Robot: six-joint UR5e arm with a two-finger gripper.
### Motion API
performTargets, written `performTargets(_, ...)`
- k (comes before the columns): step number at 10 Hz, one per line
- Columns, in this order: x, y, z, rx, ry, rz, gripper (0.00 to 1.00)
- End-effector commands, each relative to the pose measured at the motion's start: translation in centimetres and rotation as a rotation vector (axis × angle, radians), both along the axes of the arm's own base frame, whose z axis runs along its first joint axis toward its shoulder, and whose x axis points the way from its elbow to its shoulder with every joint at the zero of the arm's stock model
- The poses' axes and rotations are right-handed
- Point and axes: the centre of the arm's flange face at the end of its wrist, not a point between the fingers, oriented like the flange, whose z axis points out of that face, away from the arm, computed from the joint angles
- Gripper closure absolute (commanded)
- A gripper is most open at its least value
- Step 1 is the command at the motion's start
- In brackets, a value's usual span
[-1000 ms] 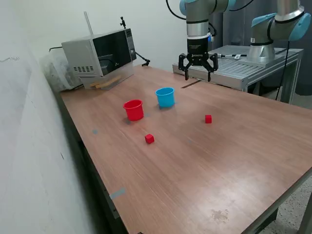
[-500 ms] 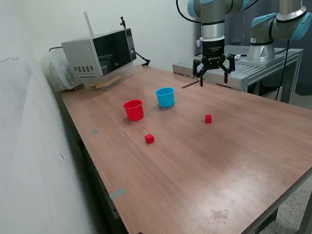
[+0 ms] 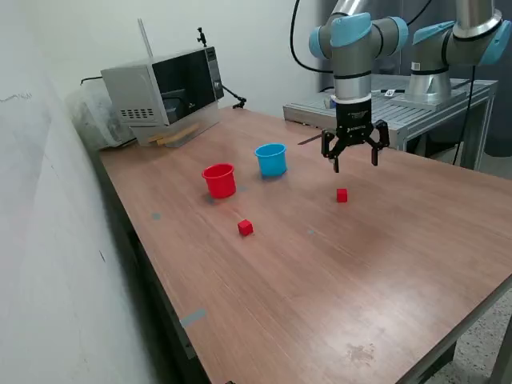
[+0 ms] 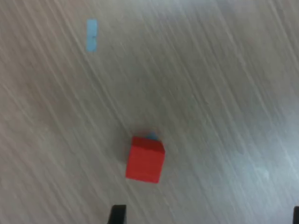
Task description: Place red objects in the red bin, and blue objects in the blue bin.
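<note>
Two tiny red cubes lie on the wooden table: one (image 3: 342, 195) toward the exterior view's right, one (image 3: 245, 228) nearer the front left. The red cup (image 3: 219, 180) and the light blue cup (image 3: 271, 159) stand upright side by side behind them. My gripper (image 3: 353, 164) is open and empty, hanging just above and behind the right red cube. The wrist view shows that cube (image 4: 145, 158) on the table, with my fingertips (image 4: 117, 213) at the frame edge. No dark blue cubes are in view.
A microwave (image 3: 164, 90) stands at the table's back left. A metal bench (image 3: 408, 104) with a second robot arm (image 3: 452, 44) stands behind the table on the right. Small blue tape marks (image 4: 92, 34) lie on the table top.
My gripper has moved toward the exterior view's right and down, from above the table's back edge to just above the right red cube. It stays open. The cubes and cups have not moved.
</note>
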Motion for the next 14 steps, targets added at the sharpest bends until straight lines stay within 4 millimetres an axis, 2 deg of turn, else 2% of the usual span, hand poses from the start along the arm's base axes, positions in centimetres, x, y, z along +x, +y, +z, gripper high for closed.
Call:
performTargets(1, -1.1, -0.3, -4.7, -0.042, -0.046, -0.001, 0.0)
performTargets(2, -1.2, -0.1, -5.4, -0.041, -0.054, -0.006, 0.0)
performTargets(4, -2.4, 0.9, -5.6, -0.074, -0.042, -0.044, 0.0)
performTargets(8, -3.4, 3.8, -5.5, -0.072, -0.018, -0.123, 0.0)
performTargets(13, -3.1, 4.7, -6.0, -0.075, -0.031, -0.138, 0.0)
performTargets(14, -3.1, 4.7, -6.0, -0.073, -0.029, -0.138, 1.0)
